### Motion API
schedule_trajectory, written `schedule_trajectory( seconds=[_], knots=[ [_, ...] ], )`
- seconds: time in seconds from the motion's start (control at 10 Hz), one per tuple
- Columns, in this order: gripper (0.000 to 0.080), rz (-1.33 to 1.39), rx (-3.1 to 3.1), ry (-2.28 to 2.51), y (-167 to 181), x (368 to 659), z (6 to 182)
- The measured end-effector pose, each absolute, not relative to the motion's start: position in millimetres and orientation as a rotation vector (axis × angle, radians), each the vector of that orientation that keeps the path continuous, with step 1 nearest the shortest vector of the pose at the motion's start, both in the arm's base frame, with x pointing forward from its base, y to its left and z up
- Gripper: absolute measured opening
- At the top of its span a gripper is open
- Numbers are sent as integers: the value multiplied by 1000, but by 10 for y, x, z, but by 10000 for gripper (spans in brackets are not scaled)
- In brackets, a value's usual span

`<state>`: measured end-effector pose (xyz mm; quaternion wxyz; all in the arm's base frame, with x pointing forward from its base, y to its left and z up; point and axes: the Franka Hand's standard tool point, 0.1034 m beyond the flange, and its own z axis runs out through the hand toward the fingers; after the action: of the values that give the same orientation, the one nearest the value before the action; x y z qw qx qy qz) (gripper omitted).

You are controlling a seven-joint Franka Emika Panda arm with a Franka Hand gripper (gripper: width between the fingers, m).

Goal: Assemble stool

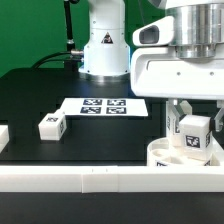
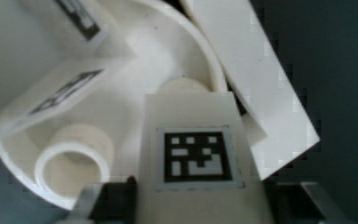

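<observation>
Stool leg (image 1: 194, 133) pinched in my gripper (image 2: 201, 198), just over seat (image 1: 163, 156). I'd hold it upright, centre it on socket (image 2: 69, 168), lower slow, avoid rim snag.

The seat (image 1: 163, 155) was white with black-and-white tags. The held leg (image 1: 194, 133) and the loose leg (image 1: 52, 126) were white, each with a black-and-white square tag. The marker board (image 1: 102, 105) was white with black tags, the surface (image 1: 30, 100) black, the rail (image 1: 100, 180) white.
</observation>
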<state>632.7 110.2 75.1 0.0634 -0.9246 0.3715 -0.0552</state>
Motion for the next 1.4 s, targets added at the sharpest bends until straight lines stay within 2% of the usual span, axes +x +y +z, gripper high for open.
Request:
schedule_trajectory(
  seconds=[0.4, 0.7, 0.8, 0.9, 1.0, 1.1, 1.2, 1.4],
  knots=[
    [337, -81, -2290, 1881, 1184, 6307, 738],
    [350, -43, -2140, 2022, 1211, 6306, 736],
    [527, -50, -2186, 1972, 1202, 6309, 749],
    [527, -47, -2280, 1863, 1170, 6308, 837],
    [630, -46, -2280, 1847, 1179, 6313, 972],
    [644, -60, -2294, 1810, 1197, 6323, 1087],
    [648, -103, -2455, 1577, 1192, 6354, 1170],
    [649, -137, -2617, 1314, 1185, 6350, 1147]
  ],
)
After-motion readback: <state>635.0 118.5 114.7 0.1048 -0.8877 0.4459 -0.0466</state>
